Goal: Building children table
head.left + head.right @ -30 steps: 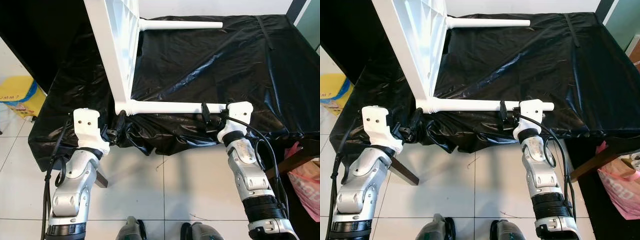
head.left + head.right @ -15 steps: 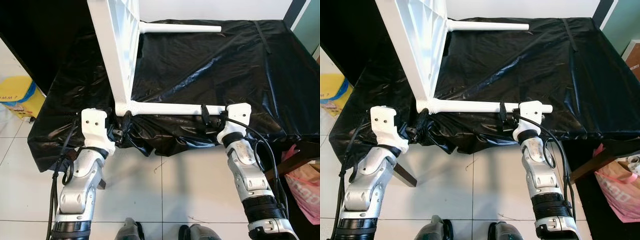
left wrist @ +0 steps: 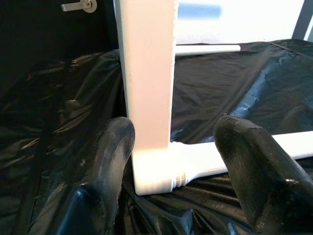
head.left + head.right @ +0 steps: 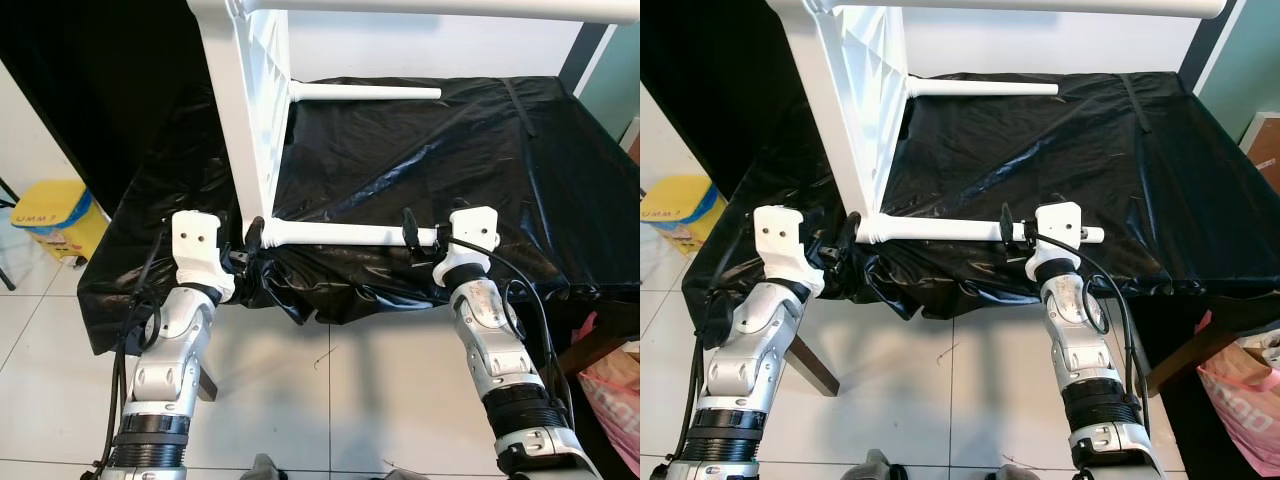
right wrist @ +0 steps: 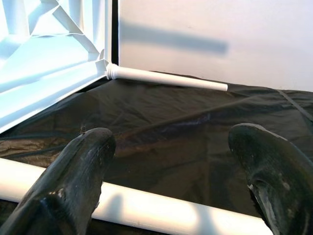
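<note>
A: What sits nearest, by the front edge of the black plastic sheet?

B: Both grippers. The left gripper is at the corner of the white children's table, which stands on its side on the sheet. Its fingers are spread wide on either side of the corner where the near leg joins the tabletop edge; one finger lies against the tabletop edge, the other is just off the leg. They grip nothing.

A: And the right gripper?

B: Further along that same near leg, close to its free end. Its fingers are wide apart along the leg, both reaching over it, not clamped on it.

A: How does the leg lie against the sheet's edge?

B: It runs along the front edge, just inside it, where the sheet crumples and hangs toward the tiled floor.

A: Beyond the leg?

B: Open sheet, wrinkled, up to the far leg, which lies parallel near the sheet's back edge. Another leg sticks out high above the sheet.
</note>
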### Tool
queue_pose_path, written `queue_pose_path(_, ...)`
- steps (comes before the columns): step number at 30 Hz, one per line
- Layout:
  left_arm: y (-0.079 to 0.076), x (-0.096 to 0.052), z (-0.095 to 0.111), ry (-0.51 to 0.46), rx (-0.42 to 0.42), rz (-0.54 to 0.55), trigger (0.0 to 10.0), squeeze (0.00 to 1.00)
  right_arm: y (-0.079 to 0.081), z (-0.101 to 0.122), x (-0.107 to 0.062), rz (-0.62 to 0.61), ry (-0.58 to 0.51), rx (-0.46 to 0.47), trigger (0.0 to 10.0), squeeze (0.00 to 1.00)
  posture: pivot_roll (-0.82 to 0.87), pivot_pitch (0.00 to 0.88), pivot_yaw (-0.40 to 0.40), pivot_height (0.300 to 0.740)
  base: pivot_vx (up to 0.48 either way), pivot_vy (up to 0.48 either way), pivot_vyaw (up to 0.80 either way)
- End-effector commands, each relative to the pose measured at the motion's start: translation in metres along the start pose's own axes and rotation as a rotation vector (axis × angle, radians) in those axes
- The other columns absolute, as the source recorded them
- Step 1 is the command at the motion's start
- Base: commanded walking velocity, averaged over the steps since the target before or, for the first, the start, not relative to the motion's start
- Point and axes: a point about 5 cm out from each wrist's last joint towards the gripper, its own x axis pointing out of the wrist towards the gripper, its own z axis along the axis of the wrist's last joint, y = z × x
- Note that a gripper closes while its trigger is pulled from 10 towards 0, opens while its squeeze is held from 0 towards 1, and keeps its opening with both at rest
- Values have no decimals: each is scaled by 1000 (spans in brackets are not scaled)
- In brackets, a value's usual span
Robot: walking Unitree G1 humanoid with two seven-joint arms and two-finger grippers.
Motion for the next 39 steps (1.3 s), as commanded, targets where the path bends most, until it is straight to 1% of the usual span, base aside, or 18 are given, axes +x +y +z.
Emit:
queue_pose_path(1,-2,0,-6,13,8,-10,10000,0,-1,-4,-4,-6,6,-5,10000,0,-58,0,23,740,0,0,0)
queue_pose_path(5,-3,-1,-9,19,32,-21,10000,0,-1,-7,-7,-8,13,-13,10000,0,-57,0,21,740,0,0,0)
queue_pose_path(11,-5,-1,-11,16,29,-20,10000,0,-2,-8,-7,-9,11,-17,10000,0,-53,3,15,740,0,0,0)
queue_pose_path(17,-7,-2,-13,17,26,-22,10000,0,-4,-9,-7,-10,14,-23,10000,0,-54,14,11,740,0,-277,0)
queue_pose_path(29,-5,-2,-14,13,21,-19,10000,0,-6,-10,-8,-14,17,-30,10000,0,-57,16,9,740,0,-316,0)
queue_pose_path(34,-4,-2,-12,3,18,1,10000,0,-6,-10,-8,-13,17,-32,10000,0,-56,17,8,740,0,0,0)
queue_pose_path(35,-3,-1,-11,-3,-3,7,10000,0,-6,-10,-8,-11,16,-32,10000,0,-54,19,7,740,0,0,0)
queue_pose_path(39,0,0,-8,-10,-6,21,10000,0,-6,-9,-8,-4,14,-30,10000,0,-52,24,6,740,0,0,0)
